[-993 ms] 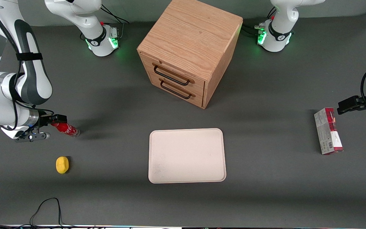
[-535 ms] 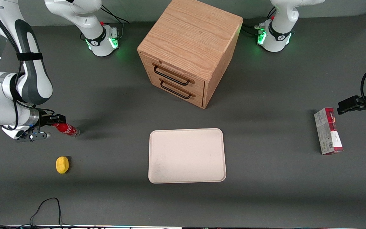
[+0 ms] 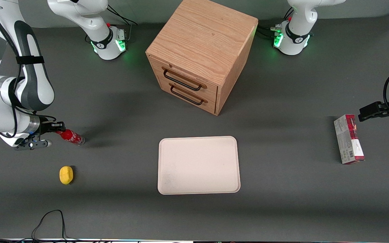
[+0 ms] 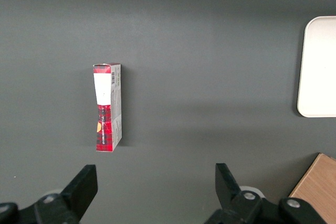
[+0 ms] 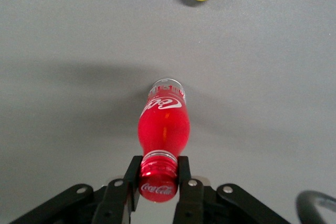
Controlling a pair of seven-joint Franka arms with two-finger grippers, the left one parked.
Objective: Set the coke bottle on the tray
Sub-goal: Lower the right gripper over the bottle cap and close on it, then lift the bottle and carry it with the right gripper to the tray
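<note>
Gripper (image 5: pixel 159 178) clamped on red cap of coke bottle (image 5: pixel 162 125), bottle upright, clear base on table toward working arm's end, well apart from tray (image 3: pixel 199 165). Looks light, rigid, smooth plastic; cap hold narrow, likely swings. Lemon (image 3: pixel 66 174) near.

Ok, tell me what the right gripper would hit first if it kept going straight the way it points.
The gripper is already shut on the coke bottle at its neck. Past the bottle, the line looks free over bare table; the tray lies off to the side, though depth is unclear.
</note>
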